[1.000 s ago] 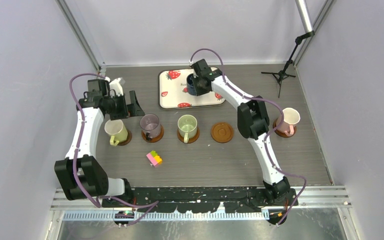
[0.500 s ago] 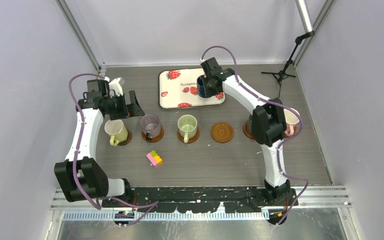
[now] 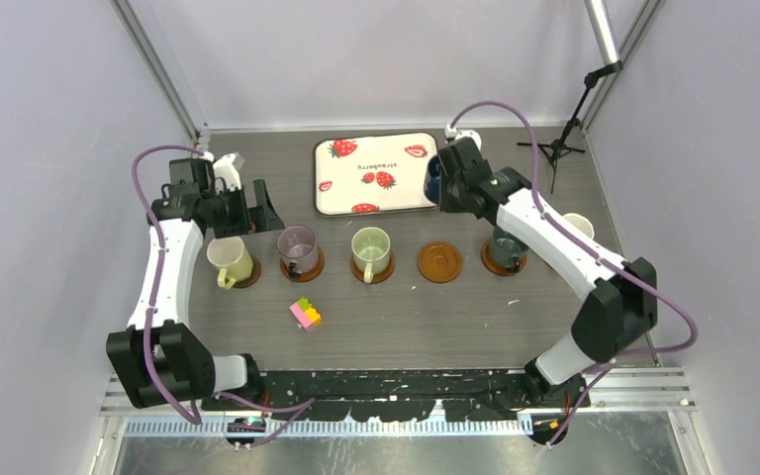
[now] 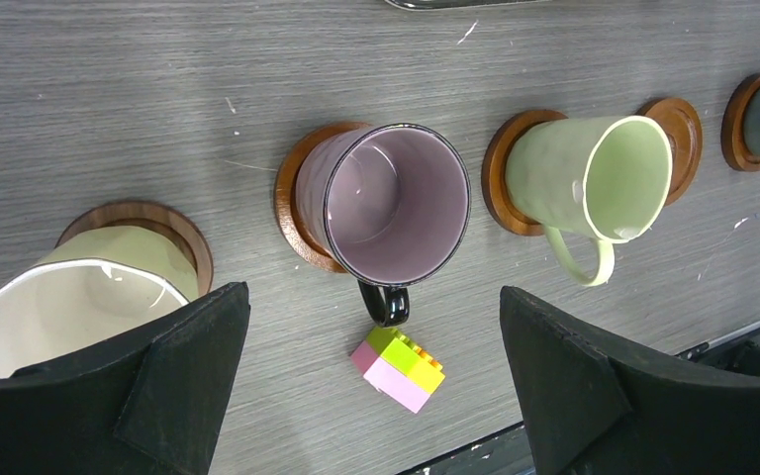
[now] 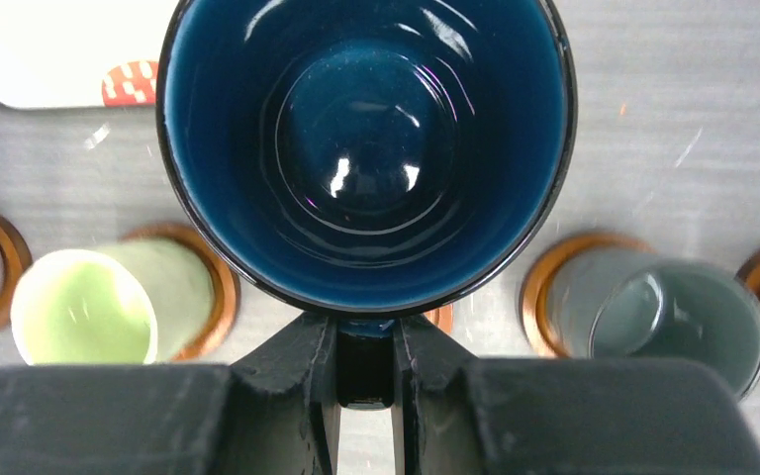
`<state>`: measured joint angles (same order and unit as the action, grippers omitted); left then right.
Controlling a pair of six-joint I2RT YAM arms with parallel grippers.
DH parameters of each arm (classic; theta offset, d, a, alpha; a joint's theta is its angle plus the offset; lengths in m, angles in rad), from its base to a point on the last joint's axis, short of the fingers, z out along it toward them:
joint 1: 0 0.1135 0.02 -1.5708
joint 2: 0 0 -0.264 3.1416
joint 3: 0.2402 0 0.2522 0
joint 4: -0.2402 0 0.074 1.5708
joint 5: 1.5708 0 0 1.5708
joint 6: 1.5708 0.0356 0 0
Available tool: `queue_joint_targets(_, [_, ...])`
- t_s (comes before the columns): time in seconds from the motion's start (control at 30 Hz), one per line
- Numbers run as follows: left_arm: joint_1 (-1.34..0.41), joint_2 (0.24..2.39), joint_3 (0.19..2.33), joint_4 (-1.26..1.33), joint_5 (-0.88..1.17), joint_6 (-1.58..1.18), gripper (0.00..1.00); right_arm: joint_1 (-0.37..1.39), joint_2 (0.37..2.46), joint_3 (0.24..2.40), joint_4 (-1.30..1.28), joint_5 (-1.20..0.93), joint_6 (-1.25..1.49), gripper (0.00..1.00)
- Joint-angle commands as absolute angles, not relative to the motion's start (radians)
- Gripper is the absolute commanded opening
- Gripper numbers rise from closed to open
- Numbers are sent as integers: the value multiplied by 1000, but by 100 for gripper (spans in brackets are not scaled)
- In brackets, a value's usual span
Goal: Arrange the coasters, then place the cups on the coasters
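Observation:
My right gripper (image 3: 445, 184) (image 5: 364, 341) is shut on the handle of the dark blue cup (image 3: 433, 178) (image 5: 366, 148), which hangs by the tray's right edge. The coasters lie in a row. The cream cup (image 3: 228, 259) (image 4: 79, 297), purple cup (image 3: 297, 245) (image 4: 396, 203), green cup (image 3: 370, 247) (image 4: 589, 178) and dark grey-green cup (image 3: 506, 245) (image 5: 673, 317) each stand on one. One coaster (image 3: 440, 262) (image 4: 686, 124) between green and grey-green is bare. The pink cup (image 3: 580, 226) shows partly behind the right arm. My left gripper (image 3: 242, 208) (image 4: 371, 336) hovers open behind the cream cup.
The strawberry-print tray (image 3: 371, 173) (image 5: 49, 49) lies at the back centre with nothing on it. A small pink-yellow-green block toy (image 3: 306, 314) (image 4: 398, 368) sits in front of the purple cup. A black tripod stand (image 3: 554, 148) is at the back right.
The right arm has carried the dark blue cup off the tray to the right, its elbow swinging out right and uncovering the dark grey-green cup. The left arm has not moved.

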<state>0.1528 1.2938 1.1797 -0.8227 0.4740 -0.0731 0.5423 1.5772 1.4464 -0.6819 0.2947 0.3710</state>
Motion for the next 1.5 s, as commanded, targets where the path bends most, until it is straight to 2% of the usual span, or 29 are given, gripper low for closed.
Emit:
queue_joint_targets(0.0, [156, 1256, 1223, -825, 481, -87, 100, 593, 1434, 1317, -611, 345, 444, 0])
queue_joint_targets(0.2, [153, 1238, 1235, -838, 434, -82, 100, 678, 1300, 1176, -583, 409, 473, 0])
queue_joint_targets(0.47, [143, 1244, 1292, -840, 412, -60, 100, 697, 1316, 1045, -537, 381, 518, 0])
queue_joint_targets(1.47, [53, 1253, 1306, -822, 304, -37, 100, 717, 1437, 934, -448, 366, 606, 0])
